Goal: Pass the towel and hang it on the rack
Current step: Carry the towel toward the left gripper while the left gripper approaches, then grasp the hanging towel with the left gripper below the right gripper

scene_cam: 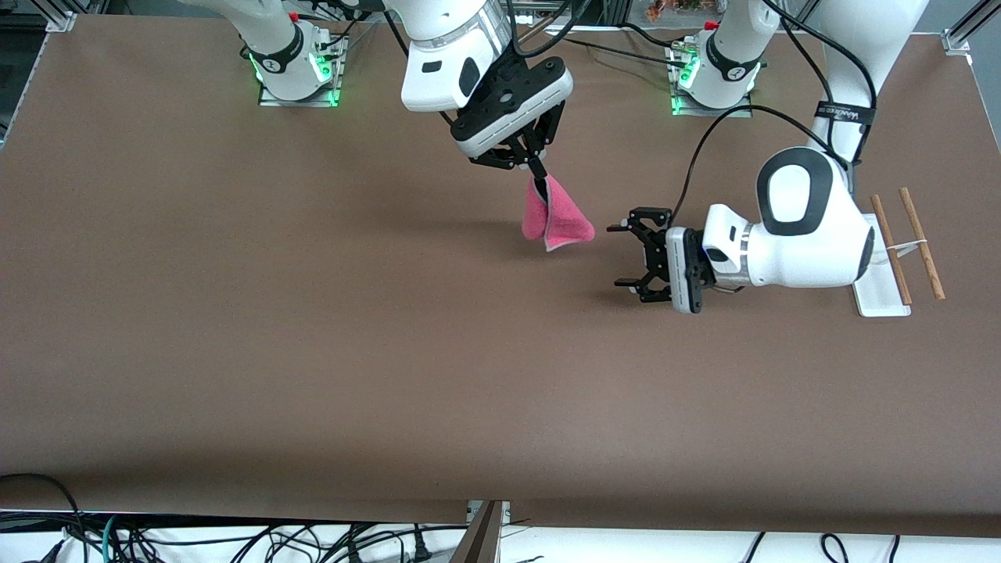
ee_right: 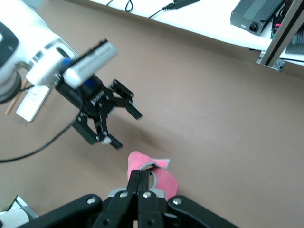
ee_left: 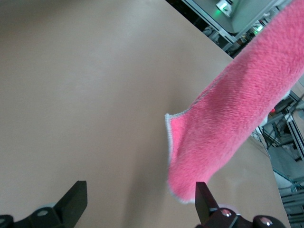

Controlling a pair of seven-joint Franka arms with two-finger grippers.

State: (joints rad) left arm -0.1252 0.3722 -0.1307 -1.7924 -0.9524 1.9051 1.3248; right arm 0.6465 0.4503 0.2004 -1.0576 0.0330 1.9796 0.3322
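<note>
Brown table (scene_cam: 313, 352): right gripper (scene_cam: 538, 173) pinches the towel (scene_cam: 557, 217) aloft; beside the towel, left gripper (scene_cam: 626, 254) gapes, seemingly short of touching.

Only two bits of lettering turn up, pale print on the left gripper's black body and on a black strap (scene_cam: 844, 114) wrapped round the left arm's white link in the upper right of the front view, too small to make out, and nothing else in any view carries readable text.
</note>
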